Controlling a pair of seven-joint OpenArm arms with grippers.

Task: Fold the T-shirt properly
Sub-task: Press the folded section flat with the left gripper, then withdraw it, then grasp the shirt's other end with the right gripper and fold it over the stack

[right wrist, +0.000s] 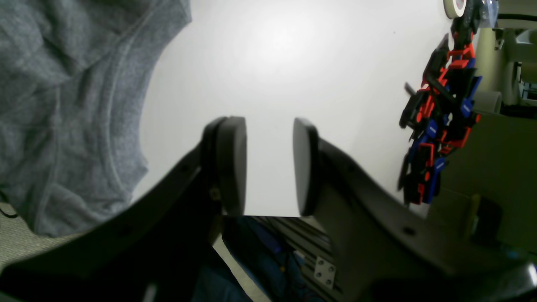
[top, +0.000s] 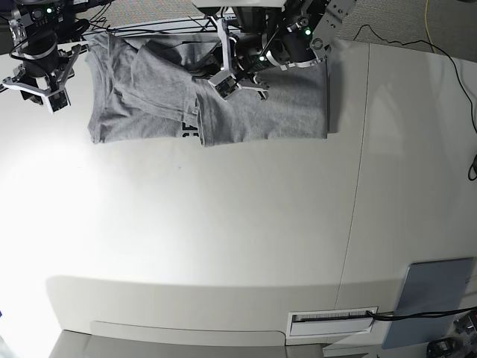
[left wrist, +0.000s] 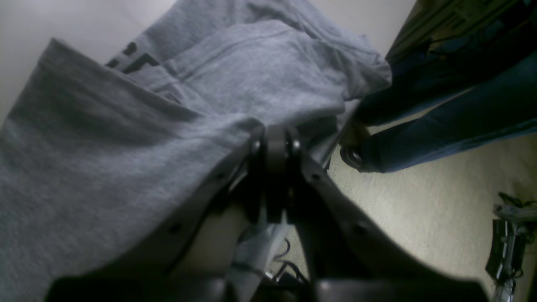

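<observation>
The heather-grey T-shirt (top: 261, 112) lies spread along the table's far edge, one side folded over so that a bit of black print (top: 190, 128) shows. My left gripper (top: 242, 86) sits over the shirt's middle near the far edge. In the left wrist view its jaws (left wrist: 275, 140) are pressed together, pinching a fold of the T-shirt (left wrist: 126, 167). My right gripper (top: 37, 93) hovers off the shirt's left end. It is open (right wrist: 268, 163) over bare white table, with nothing between its pads. The T-shirt (right wrist: 63, 105) lies beside it, apart from the fingers.
A person's legs in blue jeans (left wrist: 440, 126) stand just past the far table edge. A cluster of red, blue and black clips (right wrist: 440, 126) lies near the right gripper. A grey-blue pad (top: 428, 298) rests at the front right, and a cable (top: 447, 52) runs at the back right.
</observation>
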